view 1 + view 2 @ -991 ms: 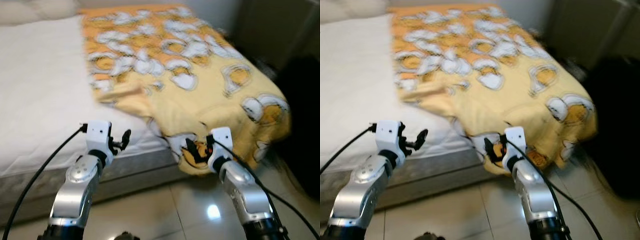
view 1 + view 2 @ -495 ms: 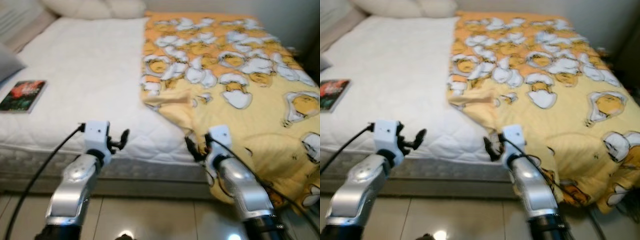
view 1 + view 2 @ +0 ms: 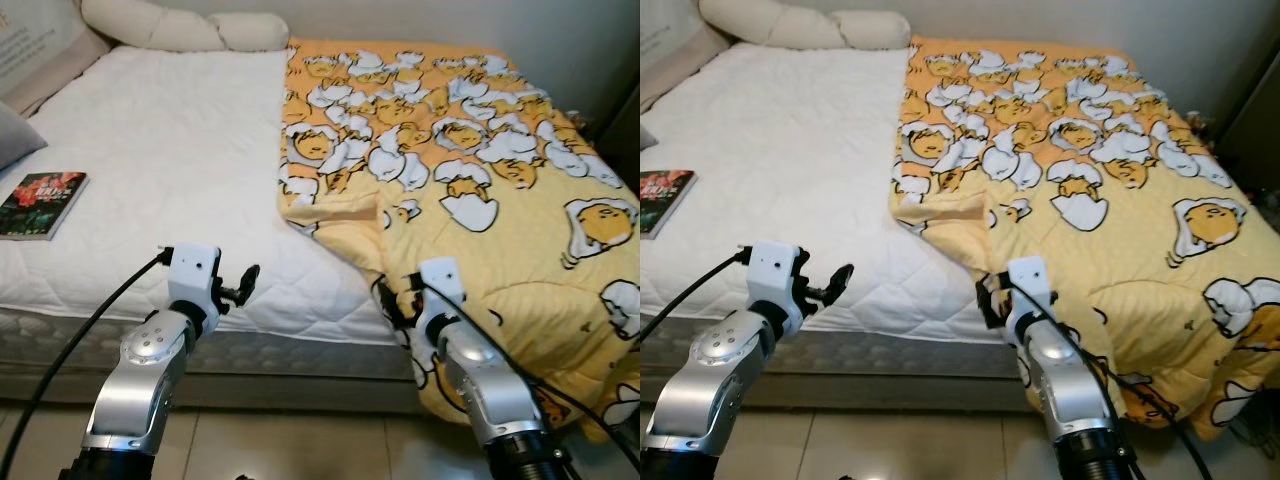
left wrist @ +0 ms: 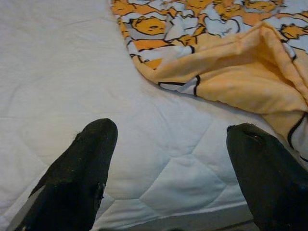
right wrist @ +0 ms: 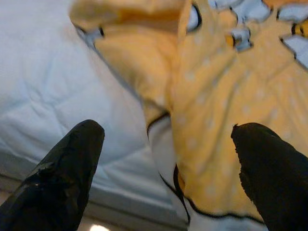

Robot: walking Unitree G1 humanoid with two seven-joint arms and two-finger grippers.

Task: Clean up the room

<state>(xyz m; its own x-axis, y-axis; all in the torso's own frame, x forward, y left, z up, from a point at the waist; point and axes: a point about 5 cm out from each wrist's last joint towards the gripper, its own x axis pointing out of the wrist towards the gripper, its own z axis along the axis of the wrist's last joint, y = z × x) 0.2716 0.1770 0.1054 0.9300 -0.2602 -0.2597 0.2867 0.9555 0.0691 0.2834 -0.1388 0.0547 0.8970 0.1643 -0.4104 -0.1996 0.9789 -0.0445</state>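
A yellow blanket (image 3: 470, 180) printed with egg cartoons covers the right half of the bed and hangs over its foot at the right. Its folded-back edge (image 3: 335, 210) lies rumpled near the bed's middle. The white quilted mattress (image 3: 150, 170) is bare on the left. My left gripper (image 3: 240, 285) is held open in front of the bed's foot edge, over white mattress (image 4: 168, 159). My right gripper (image 3: 392, 300) is open too, close to the blanket's hanging edge (image 5: 163, 120), holding nothing.
A book (image 3: 40, 190) with a dark cover lies on the mattress at the left. Pillows (image 3: 180, 30) sit at the head of the bed. A grey cushion (image 3: 15, 135) is at far left. Tiled floor (image 3: 300, 440) lies below the bed's foot.
The camera has swung left and steadied, bringing the bare mattress, book and pillows into view. Both grippers stay open and raised as before.
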